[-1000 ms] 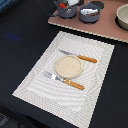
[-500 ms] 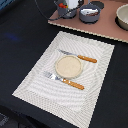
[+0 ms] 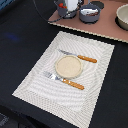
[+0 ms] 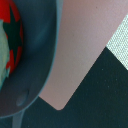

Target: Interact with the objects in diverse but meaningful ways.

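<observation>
A red tomato (image 4: pixel 12 30) with a green stalk lies inside a grey pot (image 4: pixel 42 60), filling much of the wrist view. In the exterior view that grey pot (image 3: pixel 65 11) stands at the far end of a pink board (image 3: pixel 102 27), with a bit of red (image 3: pixel 61 6) at its rim. My white gripper (image 3: pixel 72 4) hangs right over it, cut off by the frame's top edge. Its fingers are hidden in both views. A second grey pot (image 3: pixel 90 12) stands just to the exterior view's right. Cheese, fish and sausage are out of view.
A striped placemat (image 3: pixel 65 97) on the dark table carries a round beige plate (image 3: pixel 68 66), a knife (image 3: pixel 80 57) and a fork (image 3: pixel 65 80), both with orange handles. A beige bowl (image 3: pixel 123 17) sits at the board's right end. The board's rounded corner (image 4: pixel 57 102) overhangs dark table.
</observation>
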